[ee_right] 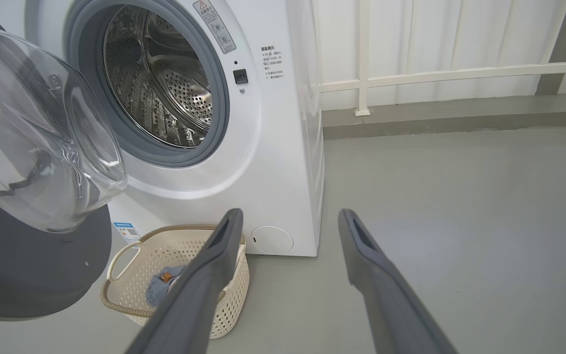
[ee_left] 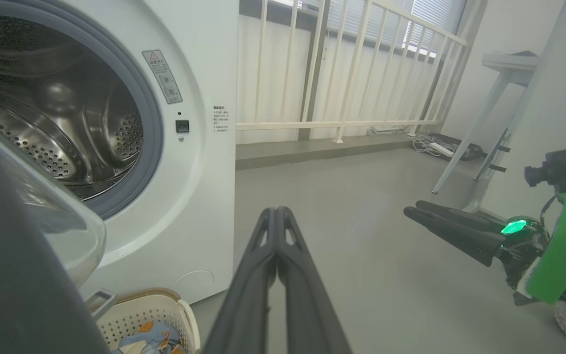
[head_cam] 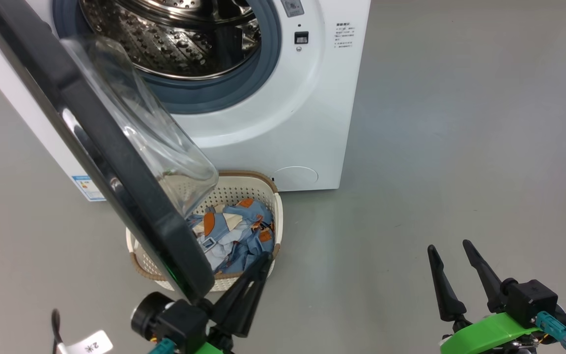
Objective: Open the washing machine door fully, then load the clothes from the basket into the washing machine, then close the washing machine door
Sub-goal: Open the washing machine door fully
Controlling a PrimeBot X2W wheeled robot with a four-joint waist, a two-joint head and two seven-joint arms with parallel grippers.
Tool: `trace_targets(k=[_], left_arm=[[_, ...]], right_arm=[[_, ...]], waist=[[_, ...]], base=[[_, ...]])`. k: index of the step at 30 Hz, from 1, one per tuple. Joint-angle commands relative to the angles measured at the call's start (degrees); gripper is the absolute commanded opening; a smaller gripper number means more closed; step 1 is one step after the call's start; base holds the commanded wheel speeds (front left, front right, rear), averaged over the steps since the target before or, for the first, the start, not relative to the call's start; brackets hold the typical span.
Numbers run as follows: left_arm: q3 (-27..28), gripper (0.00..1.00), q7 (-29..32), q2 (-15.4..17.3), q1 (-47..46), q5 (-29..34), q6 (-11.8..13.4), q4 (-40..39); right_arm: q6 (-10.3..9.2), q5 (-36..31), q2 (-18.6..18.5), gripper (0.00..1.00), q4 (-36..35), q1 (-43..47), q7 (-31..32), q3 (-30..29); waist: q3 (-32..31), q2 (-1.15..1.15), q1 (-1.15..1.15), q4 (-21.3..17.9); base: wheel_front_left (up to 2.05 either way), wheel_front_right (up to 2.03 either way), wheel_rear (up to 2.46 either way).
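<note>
The white washing machine (head_cam: 283, 123) stands with its steel drum (head_cam: 175, 39) exposed. The washing machine door (head_cam: 96, 147) hangs open toward me, black rim slanting down to my left wrist, its glass bowl (ee_right: 42, 137) over the basket's left part. The cream basket (head_cam: 270, 206) sits on the floor before the machine with the blue, bear-print clothes (head_cam: 239, 231) inside. My left gripper (head_cam: 263, 258) is shut and empty, just right of the door's lower edge, over the basket's near rim. My right gripper (head_cam: 448, 246) is open and empty over bare floor to the right.
Grey floor (head_cam: 460, 123) spreads right of the machine. In the left wrist view a white railing (ee_left: 342, 118) lines the far wall, cables and a power strip (ee_left: 440, 147) lie below it, and a white stand (ee_left: 489, 98) rises at the right.
</note>
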Motion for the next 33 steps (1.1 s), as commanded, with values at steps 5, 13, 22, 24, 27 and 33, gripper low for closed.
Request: trace_targets(k=[5, 13, 22, 24, 27, 33], left_arm=[[4.0, 0.0, -0.3, -0.3, -1.2, -0.5, -0.1, 1.9], [6.4, 0.0, -0.3, -1.4, -2.7, -0.8, -0.1, 5.7], [7.4, 0.0, -0.3, -1.7, -4.3, -1.3, -0.1, 8.5], [7.5, 0.0, -0.3, -1.8, -4.5, -1.2, -0.1, 8.6], [7.8, 0.0, -0.3, -1.9, -4.6, -1.3, -0.1, 8.7], [8.5, 0.0, -0.3, -1.9, -4.9, -1.4, -0.1, 9.2]], right_arm=[[0.09, 0.7, -0.1, 1.0, -0.9, -2.0, -0.7, 1.6], [0.09, 1.6, -0.4, 1.0, -0.3, -1.9, -0.7, 2.0], [0.09, 2.5, -0.8, 1.0, 0.5, -1.5, -0.7, 2.3], [0.09, 2.5, -0.8, 1.0, 0.4, -1.5, -0.7, 2.4], [0.09, 2.6, -0.9, 1.0, 0.2, -1.7, -0.7, 2.5], [0.09, 2.6, -0.9, 1.0, 0.3, -1.9, -0.7, 2.5]], waist=[[-0.1, 0.0, 0.0, -0.4], [-1.0, 0.0, 0.0, -0.9], [-1.6, 0.0, 0.0, -0.7], [-1.4, 0.0, 0.0, -0.7], [-0.8, 0.0, 0.0, -0.8], [0.1, 0.0, 0.0, -0.8]], base=[[0.0, 0.0, 0.0], [0.0, 0.0, 0.0], [0.0, 0.0, 0.0], [0.0, 0.0, 0.0], [0.0, 0.0, 0.0], [0.0, 0.0, 0.0]])
